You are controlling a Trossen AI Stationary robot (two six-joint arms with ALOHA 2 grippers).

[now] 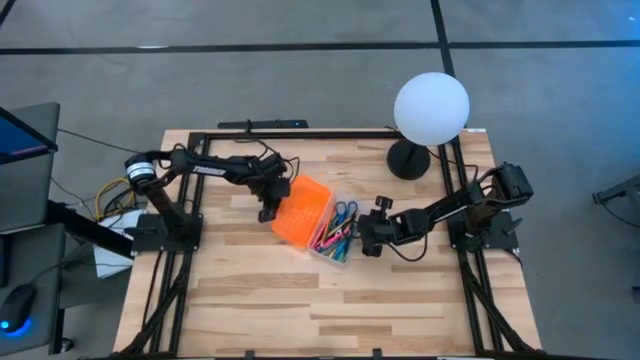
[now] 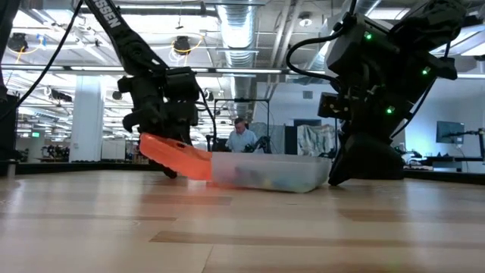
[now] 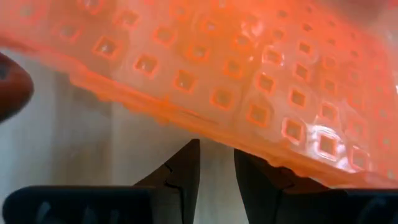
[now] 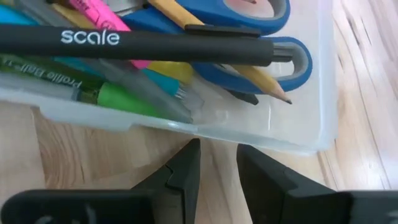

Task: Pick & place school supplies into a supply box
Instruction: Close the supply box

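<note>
Supply box [image 1: 335,236] sits mid-desk, a clear case lying diagonally, its orange lid [image 1: 302,212] swung open toward the left arm's side and tilted up off the wood, as the low view shows [image 2: 176,157]. Inside the clear tray: pens, pencils and markers in a heap [image 1: 333,238], with blue-handled scissors [image 1: 345,210] at the far end. The right wrist view gives the contents close up: black pen printed "scale" [image 4: 137,45] lying across the top, yellow pencil [image 4: 249,73] with its tip toward the tray wall, green pen [image 4: 93,90], pink marker [image 4: 99,14], and the scissor handles [image 4: 249,25] underneath.

Left gripper [image 1: 268,208] is at the lid's outer edge; in the left wrist view the fingers [image 3: 186,171] stand slightly apart with a narrow gap, just under the ribbed orange lid [image 3: 249,74], nothing clearly between them. Touching the lid or just beside it: cannot tell.

Right gripper [image 1: 368,240] is just beside the tray's long wall on the right arm's side. Its fingers [image 4: 186,171] are a little apart, empty, just outside the clear wall [image 4: 236,134] above bare wood, not pinching anything.

White globe lamp [image 1: 430,108] on a black base stands at the far right corner of the desk [image 1: 300,310], well apart from the box. A person [image 2: 241,139] sits in the room behind, seen over the box in the low view.
</note>
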